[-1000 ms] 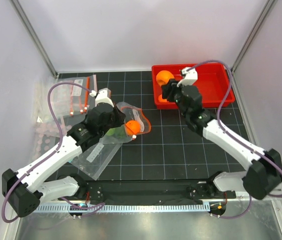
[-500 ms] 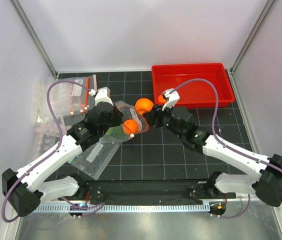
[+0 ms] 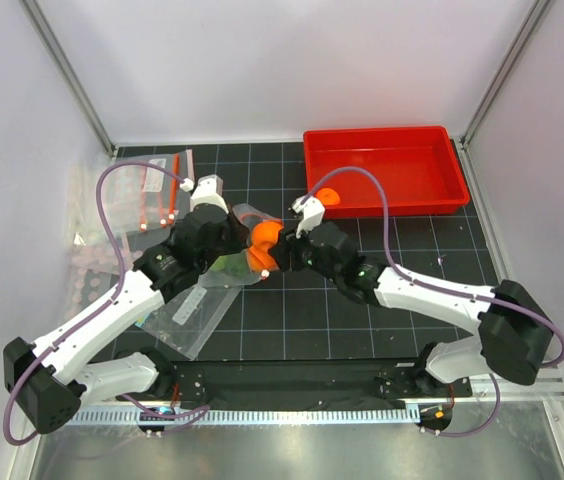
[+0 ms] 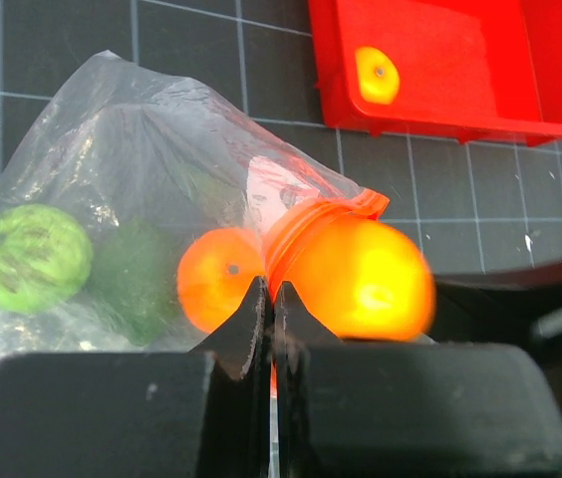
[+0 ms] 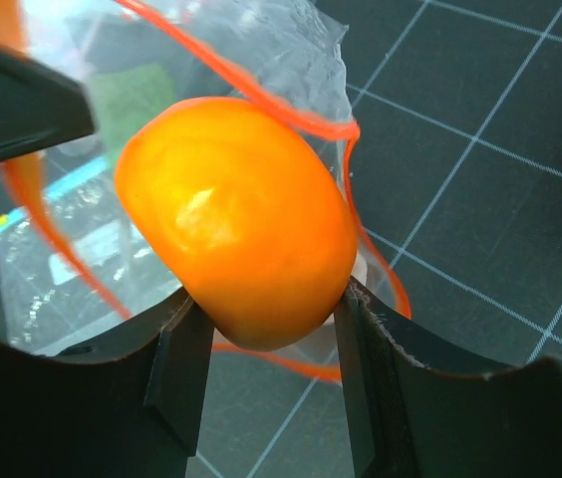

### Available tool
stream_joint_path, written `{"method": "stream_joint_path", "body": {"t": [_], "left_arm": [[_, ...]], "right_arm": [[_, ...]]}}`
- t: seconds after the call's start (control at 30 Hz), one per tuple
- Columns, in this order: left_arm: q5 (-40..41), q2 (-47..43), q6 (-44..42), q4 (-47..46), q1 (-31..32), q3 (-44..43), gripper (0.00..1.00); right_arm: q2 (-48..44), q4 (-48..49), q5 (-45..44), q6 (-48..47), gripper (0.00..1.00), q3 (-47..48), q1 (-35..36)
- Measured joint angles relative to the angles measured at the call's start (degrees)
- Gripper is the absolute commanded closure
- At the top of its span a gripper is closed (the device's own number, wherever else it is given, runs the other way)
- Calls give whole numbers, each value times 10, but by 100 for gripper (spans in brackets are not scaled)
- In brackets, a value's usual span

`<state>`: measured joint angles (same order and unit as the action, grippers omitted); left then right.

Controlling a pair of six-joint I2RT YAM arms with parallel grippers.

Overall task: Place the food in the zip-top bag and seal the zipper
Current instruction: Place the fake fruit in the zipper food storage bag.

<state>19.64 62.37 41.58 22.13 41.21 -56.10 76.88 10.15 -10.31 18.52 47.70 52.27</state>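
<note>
A: Orange fruit point(image 5: 236, 214): where did it sit against the right gripper point(image 5: 271, 339)?

B: Clamped between its fingers, the jaws spread to the fruit's width, right at the mouth of the zip-top bag point(image 4: 141, 129).

A: And the left gripper point(image 4: 269, 299)?

B: Pinched tight on the zipper point(image 4: 316, 214). Inside the bag lay a second orange fruit point(image 4: 216, 279), a bumpy light green fruit point(image 4: 27, 257) and a dark green fruit point(image 4: 137, 269).

A: The surface?

B: A black gridded mat point(image 3: 342, 320). The red tray point(image 3: 392, 170) at its far right corner held a third orange fruit point(image 3: 329, 197). White walls stood around.

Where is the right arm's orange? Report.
Top view, left of centre: the orange is in the right pincer at the bag mouth the left pincer pinches.
</note>
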Motion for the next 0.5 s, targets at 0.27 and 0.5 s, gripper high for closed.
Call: {"method": "stream_joint_path", "body": {"t": [0.27,0.5], "left_arm": [[-54,-16,1,-1,0,0,100],[-63,-19,4,-1,0,0,100]], "right_arm": [[73,24,5,-2,27,31,0],[78,38,10,-1,10,41,0]]}}
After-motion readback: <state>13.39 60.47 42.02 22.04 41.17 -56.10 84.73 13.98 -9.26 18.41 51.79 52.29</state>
